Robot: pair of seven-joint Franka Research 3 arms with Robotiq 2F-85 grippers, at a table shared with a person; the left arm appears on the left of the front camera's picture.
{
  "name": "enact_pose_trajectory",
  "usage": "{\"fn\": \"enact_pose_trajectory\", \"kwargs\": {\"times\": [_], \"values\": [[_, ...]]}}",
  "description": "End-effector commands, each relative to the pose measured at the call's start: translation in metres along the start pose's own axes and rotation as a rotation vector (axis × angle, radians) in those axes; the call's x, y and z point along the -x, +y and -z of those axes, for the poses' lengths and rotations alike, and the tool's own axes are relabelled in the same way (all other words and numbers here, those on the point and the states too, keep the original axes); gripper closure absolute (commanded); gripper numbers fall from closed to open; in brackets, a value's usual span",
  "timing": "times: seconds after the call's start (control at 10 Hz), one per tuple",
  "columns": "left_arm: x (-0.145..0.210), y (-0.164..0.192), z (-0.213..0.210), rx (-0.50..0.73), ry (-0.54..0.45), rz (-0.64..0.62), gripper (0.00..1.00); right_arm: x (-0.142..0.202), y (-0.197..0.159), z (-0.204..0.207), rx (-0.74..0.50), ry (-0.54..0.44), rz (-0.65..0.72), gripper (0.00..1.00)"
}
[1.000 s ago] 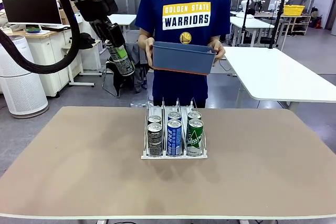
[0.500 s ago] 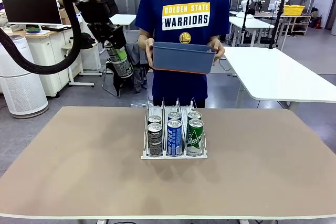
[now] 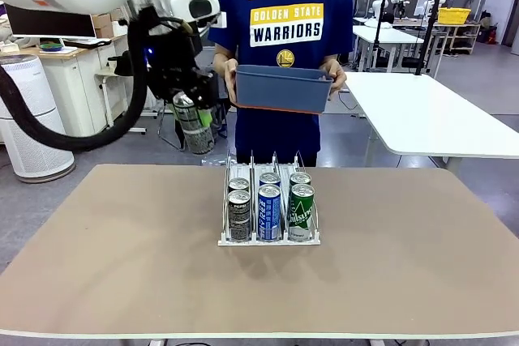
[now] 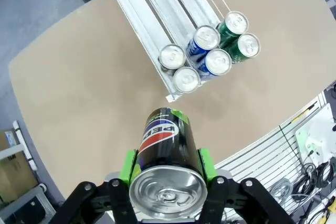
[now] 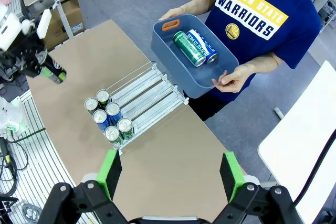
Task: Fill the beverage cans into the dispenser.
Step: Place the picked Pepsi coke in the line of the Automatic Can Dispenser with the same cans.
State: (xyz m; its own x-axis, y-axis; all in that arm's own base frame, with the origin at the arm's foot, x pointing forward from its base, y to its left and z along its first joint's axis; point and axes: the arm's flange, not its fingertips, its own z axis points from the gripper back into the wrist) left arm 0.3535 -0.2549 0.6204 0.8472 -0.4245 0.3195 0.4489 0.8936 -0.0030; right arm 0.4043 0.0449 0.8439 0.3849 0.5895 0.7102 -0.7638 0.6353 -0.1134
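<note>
Black aluminium, slim and silver-topped, the held drink can (image 3: 197, 137) is pinched between the green pads (image 4: 127, 167) of the left gripper (image 3: 193, 111), its jaws pressed on the can's sides; the left wrist view shows a red, white and blue roundel on the body. Compared with a second earlier, this can is lower and nearer the middle of the front view. It is out of the upper left of the frame and now hangs left of centre, near the rear end of the clear plastic three-lane dispenser with white base (image 3: 268, 241), above it and apart from it. Nothing else differs. Six loaded cans stand two to a lane at the near end: dark grey cans (image 3: 238, 215) in the left lane, blue in the middle, green on the right. The person at the upper centre holds the blue-grey rectangular plastic tub (image 3: 282, 91) as before. In the right wrist view a green can (image 5: 188, 46) and a blue can (image 5: 203, 45) lie in it. The right gripper (image 5: 170, 174) is spread wide, holding nothing, high over the brown table (image 3: 122, 265). The carry looks nearly over: what remains is to line the can up with a lane's free rear stretch, probably the left one, and lower it in, with two cans left to fetch.
</note>
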Motion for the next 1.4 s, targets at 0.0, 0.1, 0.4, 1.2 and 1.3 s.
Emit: {"fn": "enact_pose_trajectory", "kwargs": {"times": [0.0,0.1,0.4,1.2,1.3], "values": [[0.018,-0.021,0.017,0.036,-0.053,-0.044,0.42,-0.001,0.001,0.0,-0.008,0.0,0.0,0.0],[0.026,-0.031,0.026,0.05,-0.04,-0.042,0.42,-0.001,0.001,0.0,-0.008,0.0,0.0,0.0],[0.036,-0.048,0.07,0.13,-0.001,0.067,0.42,-0.001,0.001,0.0,-0.008,0.0,0.0,0.0],[0.031,-0.052,0.085,0.071,0.025,0.021,0.42,-0.001,0.001,0.0,-0.008,0.0,0.0,0.0],[0.031,-0.051,0.097,0.072,-0.006,0.006,0.42,-0.001,0.001,0.0,-0.008,0.0,0.0,0.0]]}}
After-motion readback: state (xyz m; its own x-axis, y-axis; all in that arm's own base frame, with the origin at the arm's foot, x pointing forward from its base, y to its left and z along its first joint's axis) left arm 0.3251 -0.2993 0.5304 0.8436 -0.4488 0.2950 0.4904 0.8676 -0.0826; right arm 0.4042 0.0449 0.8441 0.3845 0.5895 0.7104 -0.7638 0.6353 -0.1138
